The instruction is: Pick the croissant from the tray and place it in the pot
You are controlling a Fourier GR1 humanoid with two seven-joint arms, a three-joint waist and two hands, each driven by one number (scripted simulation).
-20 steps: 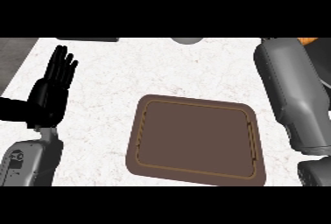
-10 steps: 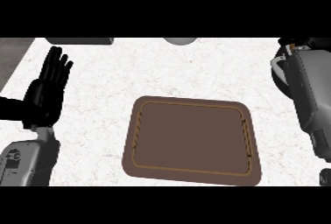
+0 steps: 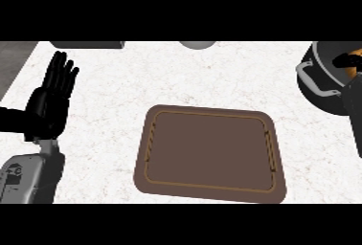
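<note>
White marbled tabletop fills the view; at its far edge, a grey block and a pale rounded object.

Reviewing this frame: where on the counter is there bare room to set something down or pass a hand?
Bare counter runs between the open left hand and the pot, above the tray. The tray's own floor is bare too. A narrower strip lies between the left hand and the tray. It is crowded at the right edge, around the pot.
</note>
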